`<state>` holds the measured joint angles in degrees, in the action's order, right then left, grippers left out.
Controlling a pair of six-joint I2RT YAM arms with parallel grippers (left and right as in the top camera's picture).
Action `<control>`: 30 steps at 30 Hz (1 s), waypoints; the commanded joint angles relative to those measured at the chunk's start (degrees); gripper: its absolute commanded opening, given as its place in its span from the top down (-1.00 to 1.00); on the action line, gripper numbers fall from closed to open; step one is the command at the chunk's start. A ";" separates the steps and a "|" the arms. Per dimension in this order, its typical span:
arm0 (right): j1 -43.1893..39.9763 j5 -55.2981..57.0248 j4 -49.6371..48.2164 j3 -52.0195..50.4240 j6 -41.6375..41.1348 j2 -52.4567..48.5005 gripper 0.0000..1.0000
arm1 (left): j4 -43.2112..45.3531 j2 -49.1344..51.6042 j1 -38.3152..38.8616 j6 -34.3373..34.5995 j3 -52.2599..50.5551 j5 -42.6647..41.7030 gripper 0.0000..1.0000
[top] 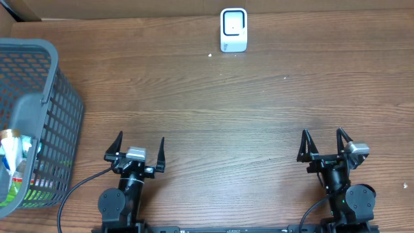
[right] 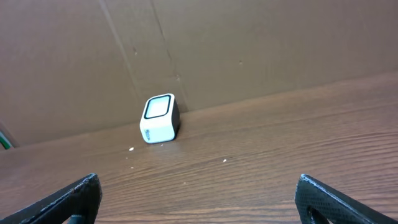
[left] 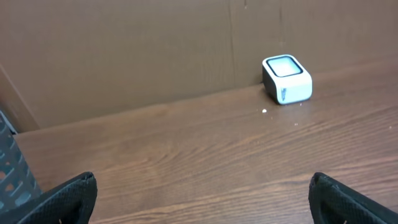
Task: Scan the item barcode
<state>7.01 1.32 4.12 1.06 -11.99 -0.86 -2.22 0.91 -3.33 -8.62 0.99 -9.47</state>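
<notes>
Nearest, along the front of the wooden table (top: pixel 213 110), the left gripper (top: pixel 140 138) and right gripper (top: pixel 322 133) sit empty, jaws spread wide. Far left, a grey mesh basket (top: pixel 61 97) holds packaged items (top: pixel 16 158), possibly bottles. A white barcode scanner (top: pixel 233 30) stands at the back edge.

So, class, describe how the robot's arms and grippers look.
Both arms are black with round joint housings. The left gripper and right gripper each have two thin, pointed black fingers and a grey block behind them. A black cable runs from each base.
</notes>
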 commanded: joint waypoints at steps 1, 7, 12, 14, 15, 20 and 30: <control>0.07 0.70 0.46 -0.57 -0.02 0.46 -1.00 | 0.39 -0.66 0.35 4.28 0.15 -0.63 -1.00; 0.07 0.50 0.85 2.16 -0.04 0.17 -1.00 | -3.58 -0.50 0.33 4.98 4.94 0.28 -0.99; 0.07 -0.39 2.84 8.66 -0.02 -2.84 -1.00 | -10.80 2.75 0.33 4.92 11.45 1.57 -1.00; 0.04 -0.52 4.15 13.22 0.02 -6.58 -1.00 | -13.03 7.34 0.35 4.98 16.09 1.51 -1.00; 0.04 -0.55 4.22 14.69 0.02 -8.07 -1.00 | -13.60 9.31 0.35 4.98 18.01 1.51 -0.99; 0.04 -3.26 4.33 24.76 2.69 -20.13 -1.00 | -16.94 22.99 0.33 4.96 30.97 1.51 -1.00; 0.00 -12.52 25.70 60.57 3.48 -53.86 -1.00 | -51.34 64.54 -0.07 3.23 86.84 2.03 -1.00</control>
<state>7.01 -7.01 25.50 51.44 -9.13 -47.99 -47.33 56.05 -3.36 -4.62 71.59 -7.92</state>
